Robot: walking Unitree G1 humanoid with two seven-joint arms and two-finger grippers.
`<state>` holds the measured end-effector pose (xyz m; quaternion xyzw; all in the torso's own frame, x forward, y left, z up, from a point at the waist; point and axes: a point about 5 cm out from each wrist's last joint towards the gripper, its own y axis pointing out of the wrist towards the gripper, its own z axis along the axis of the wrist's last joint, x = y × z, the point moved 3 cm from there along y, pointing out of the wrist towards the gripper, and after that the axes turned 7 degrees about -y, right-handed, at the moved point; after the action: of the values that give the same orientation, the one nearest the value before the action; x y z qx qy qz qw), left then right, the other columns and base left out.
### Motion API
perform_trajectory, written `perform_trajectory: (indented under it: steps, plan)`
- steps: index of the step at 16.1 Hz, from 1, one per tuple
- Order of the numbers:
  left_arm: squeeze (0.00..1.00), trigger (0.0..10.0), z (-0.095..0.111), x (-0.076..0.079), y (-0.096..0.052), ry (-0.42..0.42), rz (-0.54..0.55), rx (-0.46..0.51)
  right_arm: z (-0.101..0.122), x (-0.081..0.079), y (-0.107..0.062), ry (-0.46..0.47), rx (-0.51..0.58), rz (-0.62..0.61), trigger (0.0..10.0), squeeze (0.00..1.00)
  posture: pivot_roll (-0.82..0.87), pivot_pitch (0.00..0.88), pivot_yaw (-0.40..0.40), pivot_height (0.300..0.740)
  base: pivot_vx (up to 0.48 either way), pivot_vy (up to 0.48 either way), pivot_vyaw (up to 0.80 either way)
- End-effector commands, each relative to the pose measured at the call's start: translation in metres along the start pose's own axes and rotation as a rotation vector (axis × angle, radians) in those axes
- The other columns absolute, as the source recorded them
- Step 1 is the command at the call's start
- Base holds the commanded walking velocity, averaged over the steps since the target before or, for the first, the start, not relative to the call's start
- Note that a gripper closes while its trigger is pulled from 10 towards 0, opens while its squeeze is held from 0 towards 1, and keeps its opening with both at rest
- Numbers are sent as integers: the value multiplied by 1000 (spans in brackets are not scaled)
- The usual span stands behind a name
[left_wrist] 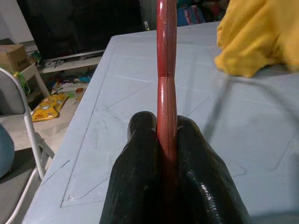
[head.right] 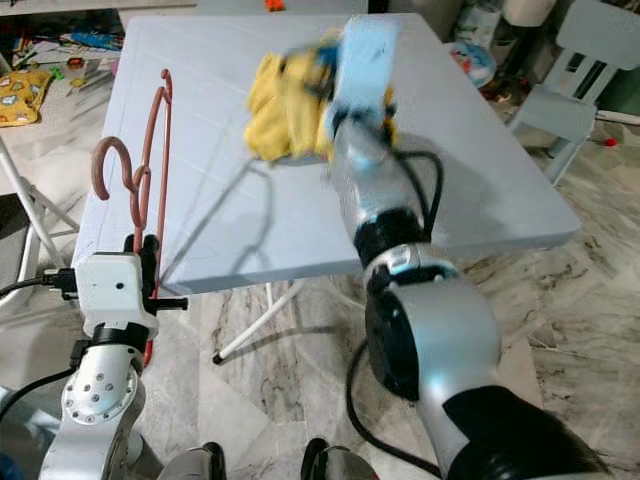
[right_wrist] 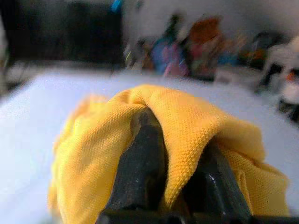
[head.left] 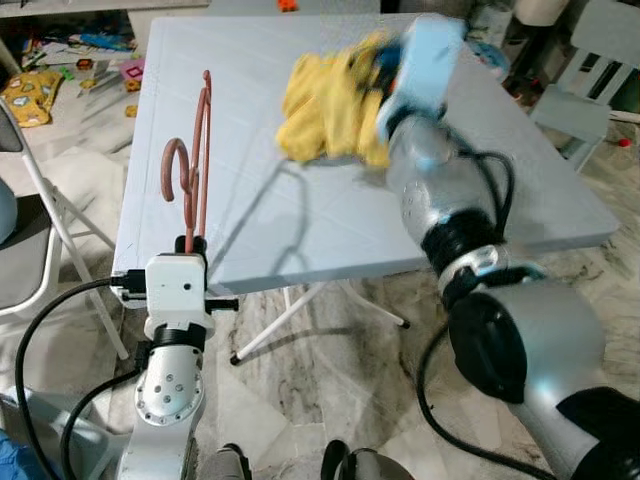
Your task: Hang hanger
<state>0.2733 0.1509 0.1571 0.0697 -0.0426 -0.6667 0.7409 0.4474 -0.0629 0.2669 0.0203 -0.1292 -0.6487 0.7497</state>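
Observation:
A reddish-brown hanger [head.left: 196,160] stands upright over the near left edge of the pale blue table [head.left: 330,240], hook up. My left gripper [left_wrist: 166,140] is shut just below its hook, the hanger pinched between both black fingers [left_wrist: 138,163]. A yellow garment [head.left: 325,105] is bunched above the table's far middle. My right gripper [right_wrist: 177,177] is shut on a fold of the yellow garment [right_wrist: 187,126], which drapes over both fingers. The right arm [head.left: 440,190] reaches across the table and looks motion-blurred.
A folding chair [head.left: 40,220] stands left of the table. Toys [head.left: 40,90] litter the floor at the far left. A pale blue small chair [head.left: 590,70] stands at the far right. Marble floor lies before the table.

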Motion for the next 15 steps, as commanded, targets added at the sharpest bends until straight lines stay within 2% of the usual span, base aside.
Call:
perform_trajectory:
  steps: [1,2,5,8,11,12,14,15]
  plan:
    - [0,10000,-1,3,-1,4,-11,2,-25,-4,-6,-42,-74,44,10000,224,170,151,-109,740,0,0,0]
    - [0,10000,-1,4,-1,3,-14,1,-45,-9,-14,-49,-116,108,10000,1000,163,149,-106,740,0,0,0]
    - [0,10000,-2,5,0,1,-21,-1,-86,-19,-35,-139,-209,286,10000,1000,158,148,-103,740,0,0,0]
    - [0,10000,-3,4,2,5,-25,-2,-107,-12,-47,-158,-272,374,10000,1000,147,144,-96,740,0,0,0]
    - [0,10000,-5,2,1,5,-33,-6,-114,24,-56,-204,-261,394,10000,1000,122,138,-86,740,0,0,0]
    - [0,10000,-7,2,1,-26,-41,-17,-117,32,-59,-202,-266,405,10000,1000,115,137,-81,740,0,0,0]
    - [0,10000,-8,0,2,-7,-58,-16,-115,46,-65,-226,-238,414,10000,1000,99,134,-67,740,0,0,0]
    - [0,10000,-9,0,1,4,-68,-18,-112,53,-66,-207,-223,399,10000,1000,92,131,-60,740,0,0,0]
